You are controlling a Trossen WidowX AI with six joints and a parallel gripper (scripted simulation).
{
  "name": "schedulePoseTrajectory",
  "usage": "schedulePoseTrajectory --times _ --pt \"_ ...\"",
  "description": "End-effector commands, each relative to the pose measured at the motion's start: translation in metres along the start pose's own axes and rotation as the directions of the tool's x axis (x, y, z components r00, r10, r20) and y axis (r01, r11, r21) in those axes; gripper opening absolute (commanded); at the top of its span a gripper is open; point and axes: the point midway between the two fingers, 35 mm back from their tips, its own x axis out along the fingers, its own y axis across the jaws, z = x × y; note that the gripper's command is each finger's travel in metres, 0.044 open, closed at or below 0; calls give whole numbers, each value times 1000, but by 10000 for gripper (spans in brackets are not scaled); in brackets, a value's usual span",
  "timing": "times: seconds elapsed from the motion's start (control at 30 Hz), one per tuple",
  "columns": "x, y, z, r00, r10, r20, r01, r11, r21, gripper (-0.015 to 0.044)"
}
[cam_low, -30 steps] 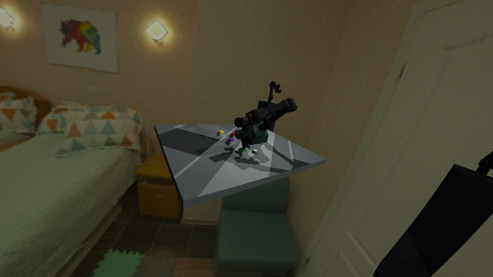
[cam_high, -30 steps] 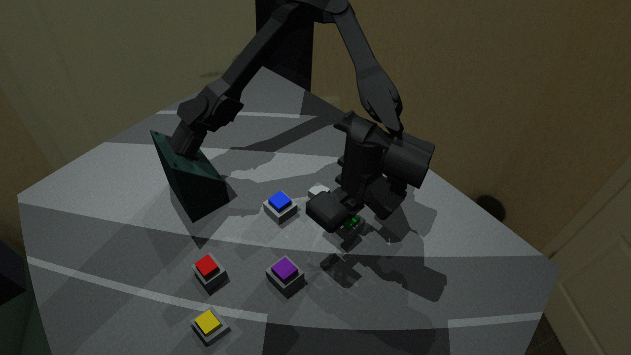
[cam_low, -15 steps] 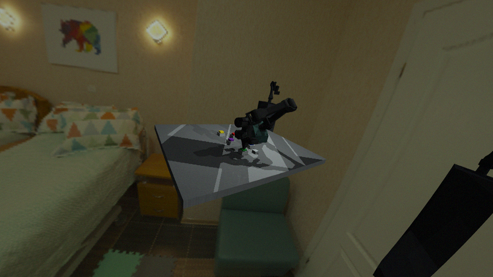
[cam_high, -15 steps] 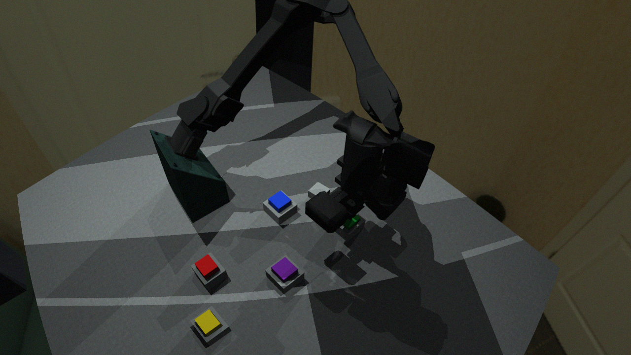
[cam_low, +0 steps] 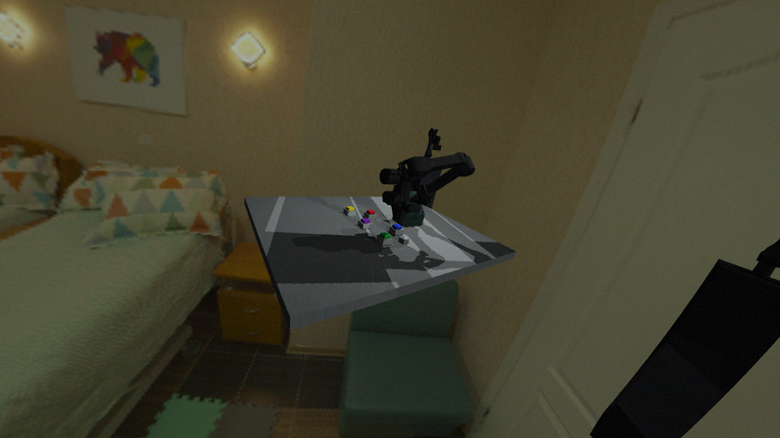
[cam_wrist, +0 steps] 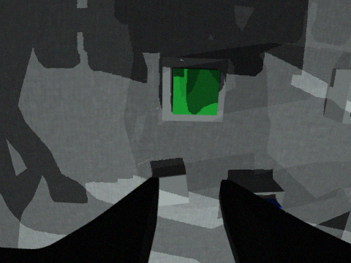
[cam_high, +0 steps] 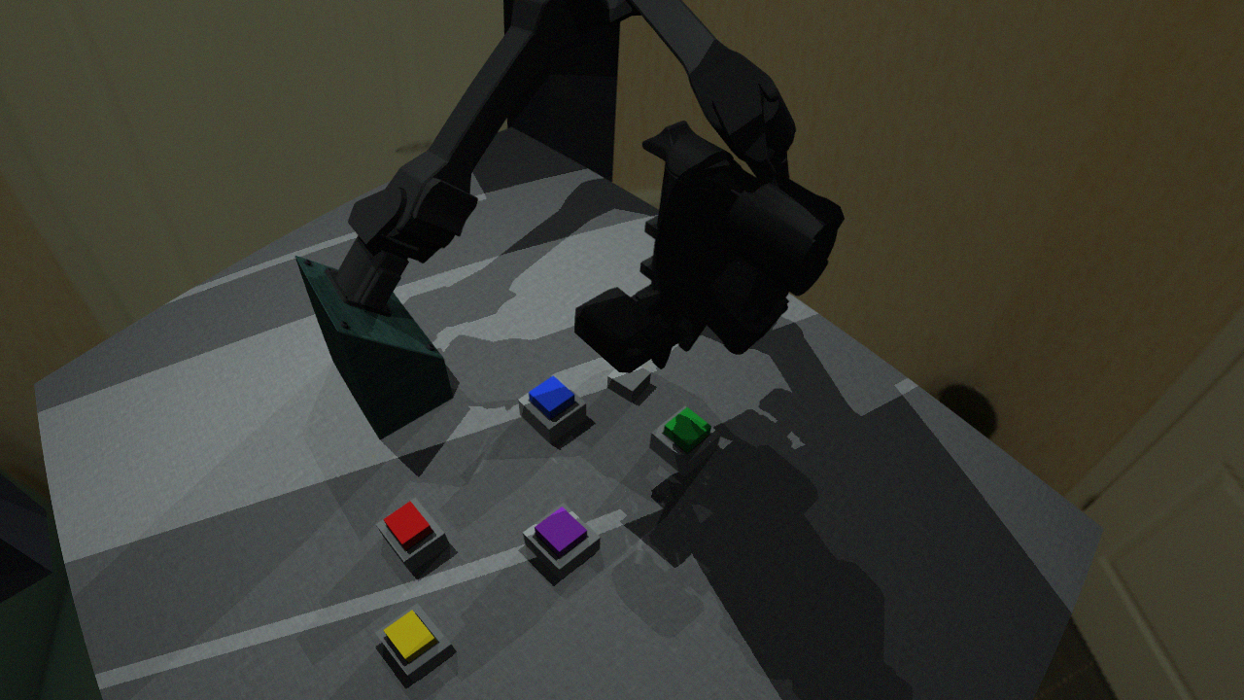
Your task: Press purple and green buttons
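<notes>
So, quick rundown of the scene:

Hand: the hand (cam_wrist: pixel 189 187) hangs above the desk (cam_high: pixel 217 408) with its two dark fingers partly apart and nothing between them. From the top view it sits up off the surface, behind the green button and over toward the small grey block.

Green button: the green button (cam_high: pixel 687 427) sits in its grey housing on the right side of the cluster, part lit and part in shadow. In the wrist view it's (cam_wrist: pixel 196 92) straight ahead of the fingertips, well clear of them, not touched.

Purple button: the purple button (cam_high: pixel 560 530) is nearer the front edge, between the red and green ones, uncovered.

Other buttons: blue button (cam_high: pixel 551 396) is just beside the arm's base, red button (cam_high: pixel 406 523) to the left of purple, yellow button (cam_high: pixel 409 633) closest to the front edge.

Block: a small grey block (cam_high: pixel 630 381) sits right under the hand's edge, between blue and green, apart from both.

Base: the arm rises from a dark green pedestal (cam_high: pixel 408 383) at the back left of the button group.

Writing: none readable anywhere. The only graphic is a multicoloured bear picture (cam_low: pixel 127 59) on the wall, between two wall lamps.
</notes>
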Motion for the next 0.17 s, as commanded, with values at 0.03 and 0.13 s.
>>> schedulePoseTrajectory --times 0.03,0.13 --pt "-27 14 -22 1000 7 25 -7 1000 -24 256" --pt "-27 14 -22 1000 7 25 -7 1000 -24 309"
